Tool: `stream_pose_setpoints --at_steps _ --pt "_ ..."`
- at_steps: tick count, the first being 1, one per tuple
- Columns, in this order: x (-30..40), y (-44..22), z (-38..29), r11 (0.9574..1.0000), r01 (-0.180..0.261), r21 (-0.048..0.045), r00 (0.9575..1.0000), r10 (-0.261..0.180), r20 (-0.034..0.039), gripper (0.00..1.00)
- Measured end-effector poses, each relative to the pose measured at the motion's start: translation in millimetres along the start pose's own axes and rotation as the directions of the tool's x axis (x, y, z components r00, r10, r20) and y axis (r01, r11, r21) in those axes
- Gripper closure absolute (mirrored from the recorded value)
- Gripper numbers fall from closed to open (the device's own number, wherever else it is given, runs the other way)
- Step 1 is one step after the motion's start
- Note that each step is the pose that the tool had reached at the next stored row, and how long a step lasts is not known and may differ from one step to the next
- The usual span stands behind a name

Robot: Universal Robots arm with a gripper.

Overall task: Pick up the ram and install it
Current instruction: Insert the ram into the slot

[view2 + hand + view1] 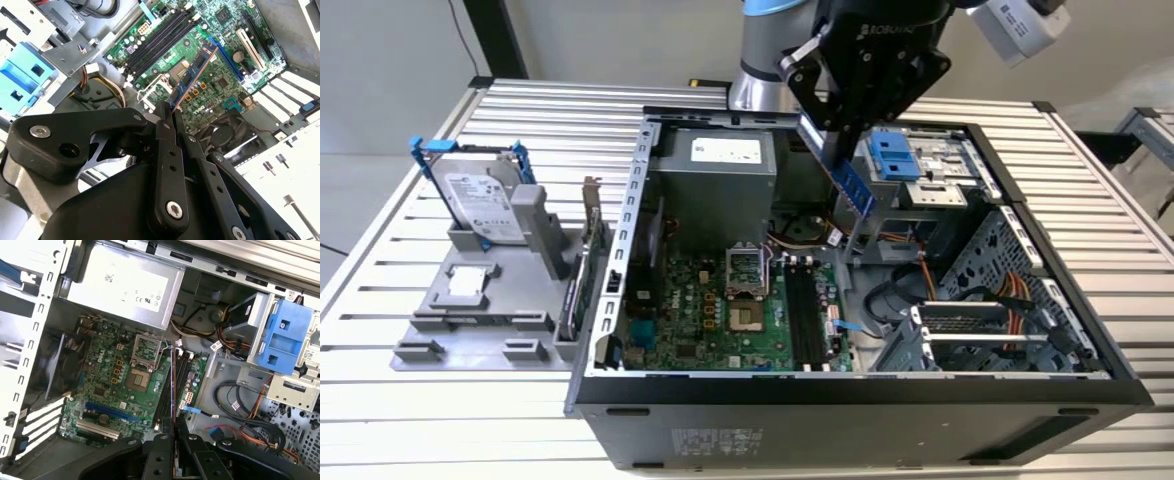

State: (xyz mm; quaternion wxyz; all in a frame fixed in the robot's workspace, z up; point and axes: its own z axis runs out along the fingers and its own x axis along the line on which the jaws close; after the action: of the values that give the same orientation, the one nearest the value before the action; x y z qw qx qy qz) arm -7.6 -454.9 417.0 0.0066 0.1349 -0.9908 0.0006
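Note:
The ram (853, 183), a narrow blue circuit-board stick, hangs tilted above the middle of the open computer case (620, 300). My gripper (835, 122) is shut on its middle. In both wrist views the ram (193, 76) (173, 385) sticks out from between the black fingers (165, 135) (161, 447) over the green motherboard (700, 320). The black memory slots (803, 318) (159, 44) lie below it, and the ram does not touch them.
A silver power supply (714, 165) sits at the case's back, with a blue drive caddy (903, 155) and cable bundles on the exterior view's right. On the exterior view's left, a grey fixture (467, 320) holds a hard drive (480, 200) and a bracketed card (591, 250).

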Motion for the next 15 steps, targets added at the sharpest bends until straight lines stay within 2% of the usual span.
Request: stream_pose_setpoints --at_steps 15 --pt "-1.3 -0.4 0.0 0.9984 -0.057 -0.0009 0.9984 0.057 0.0 1.0"
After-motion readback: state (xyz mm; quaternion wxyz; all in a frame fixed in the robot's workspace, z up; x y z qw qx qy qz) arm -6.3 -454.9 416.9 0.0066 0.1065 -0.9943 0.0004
